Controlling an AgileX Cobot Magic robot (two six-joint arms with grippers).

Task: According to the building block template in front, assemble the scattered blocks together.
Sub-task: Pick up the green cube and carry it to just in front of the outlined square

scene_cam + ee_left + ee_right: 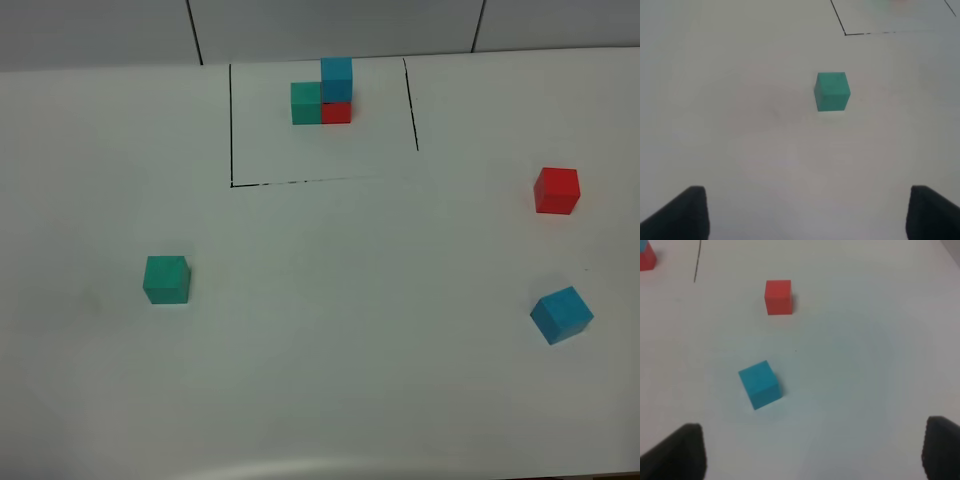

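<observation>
The template (322, 95) stands at the back inside thin black lines: a teal-green cube joined to a red one, with a blue cube on top of the red. A loose teal-green cube (166, 279) lies at the left and shows in the left wrist view (832, 91). A loose red cube (556, 190) and a loose blue cube (561, 314) lie at the right, and both show in the right wrist view, red (778, 297) and blue (759, 384). My left gripper (805, 215) is open and empty, well short of the teal cube. My right gripper (812, 452) is open and empty, short of the blue cube.
The white table (350, 300) carries the black drawn frame (231, 125) around the template. A panelled wall (330, 25) runs behind the table. A corner of the template shows in the right wrist view (646, 257).
</observation>
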